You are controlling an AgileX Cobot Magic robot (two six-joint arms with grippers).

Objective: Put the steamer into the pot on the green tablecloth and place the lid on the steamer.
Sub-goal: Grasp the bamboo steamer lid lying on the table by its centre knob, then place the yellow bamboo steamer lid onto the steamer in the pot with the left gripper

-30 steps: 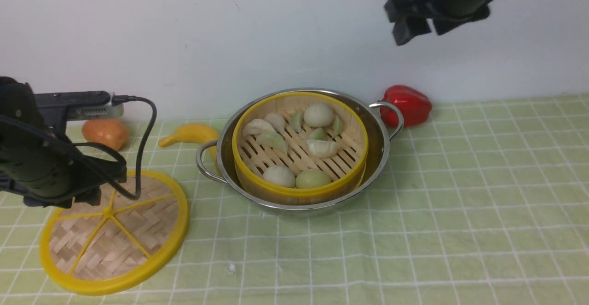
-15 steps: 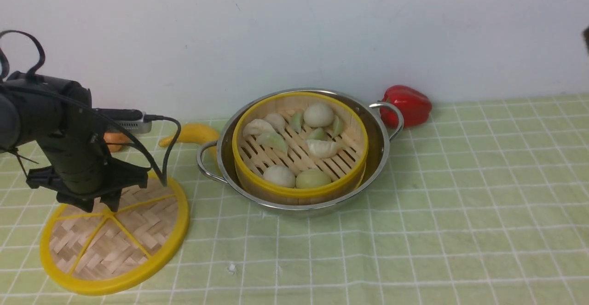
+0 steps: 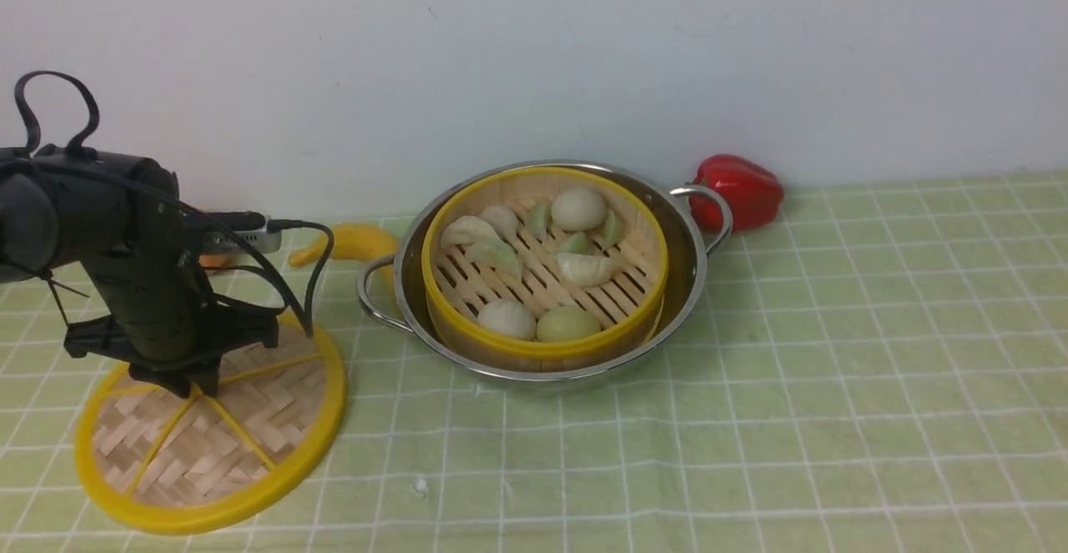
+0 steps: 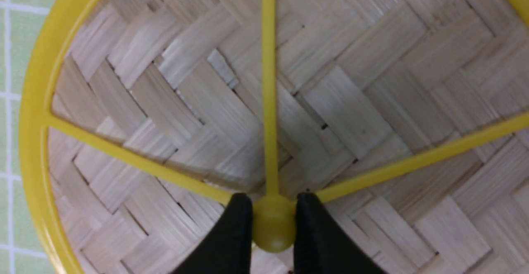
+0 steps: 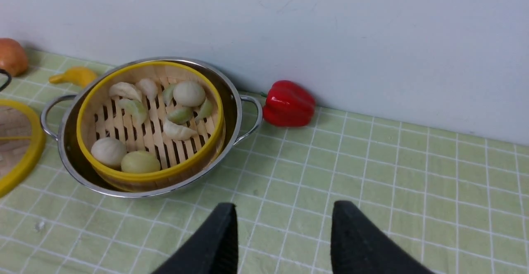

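The steamer [image 3: 546, 350] sits inside the steel pot [image 3: 697, 278] on the green tablecloth [image 3: 834, 353], with buns and dumplings on its slats. The lid [image 3: 225, 444] lies flat on the cloth to the left of the pot. My left gripper [image 3: 188, 382] points down at the lid's centre. In the left wrist view the lid [image 4: 351, 100] fills the frame and my left gripper [image 4: 273, 208] is shut on its yellow hub. My right gripper [image 5: 283, 212] is open and empty, above the cloth to the right of the pot [image 5: 231, 96]. It is out of the front view.
A red bell pepper [image 3: 738, 190] lies by the wall next to the pot's right handle. A banana [image 3: 350, 243] lies left of the pot. An orange fruit [image 5: 11, 55] sits farther left, mostly hidden behind my left arm. The white wall runs along the back.
My left arm swung upright and came down over the lid's centre, and its fingers now grip the hub. My right arm has left the front view.
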